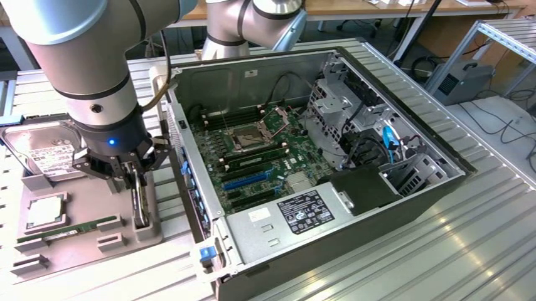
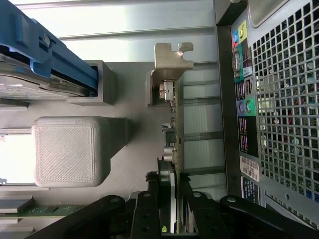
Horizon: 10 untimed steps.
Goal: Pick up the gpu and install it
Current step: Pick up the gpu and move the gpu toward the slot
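The gpu [image 1: 143,207] stands on edge in a slot of the grey holder tray [image 1: 84,248], on the exterior view's left beside the open computer case [image 1: 402,188]. My gripper [image 1: 139,191] reaches straight down over it, a finger against each face of the card. In the wrist view the gpu [image 2: 175,119] runs as a thin green edge with its silver end bracket [image 2: 169,59] at the far end. The gripper [image 2: 171,194] is shut on the near end, its black fingers [image 2: 151,199] pressed to both sides. The card still sits in the tray.
The tray also holds a silver hard drive [image 1: 46,150], a processor [image 1: 44,214] and a RAM stick [image 1: 67,229]. The case lies open, with its motherboard [image 1: 251,157] and blue slot [image 1: 243,180] facing up. The case's perforated rear panel [image 2: 284,99] is close beside the card.
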{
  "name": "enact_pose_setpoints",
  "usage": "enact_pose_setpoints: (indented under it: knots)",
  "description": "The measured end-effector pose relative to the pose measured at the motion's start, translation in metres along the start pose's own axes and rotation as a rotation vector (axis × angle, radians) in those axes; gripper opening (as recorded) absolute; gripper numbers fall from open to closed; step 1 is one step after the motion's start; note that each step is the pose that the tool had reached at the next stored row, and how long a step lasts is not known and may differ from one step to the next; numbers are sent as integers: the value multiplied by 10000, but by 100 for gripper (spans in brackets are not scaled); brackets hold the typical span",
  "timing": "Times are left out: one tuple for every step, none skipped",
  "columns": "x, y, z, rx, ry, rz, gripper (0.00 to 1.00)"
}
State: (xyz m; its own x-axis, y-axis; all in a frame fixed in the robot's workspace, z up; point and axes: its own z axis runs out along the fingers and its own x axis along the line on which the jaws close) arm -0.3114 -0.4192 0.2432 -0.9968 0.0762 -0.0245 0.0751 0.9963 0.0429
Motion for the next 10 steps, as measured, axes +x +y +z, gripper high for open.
enact_pose_setpoints:
  knots:
    - [0,0,0,0,0,0,27]
    - [0,0,0,0,0,0,27]
    - [0,0,0,0,0,0,27]
    - [0,0,0,0,0,0,27]
    - [0,0,0,0,0,0,27]
    - [0,0,0,0,0,0,27]
    - [0,0,0,0,0,0,27]
    - [0,0,0,0,0,0,27]
    - [0,0,0,0,0,0,27]
    - [0,0,0,1,-1,0,27]
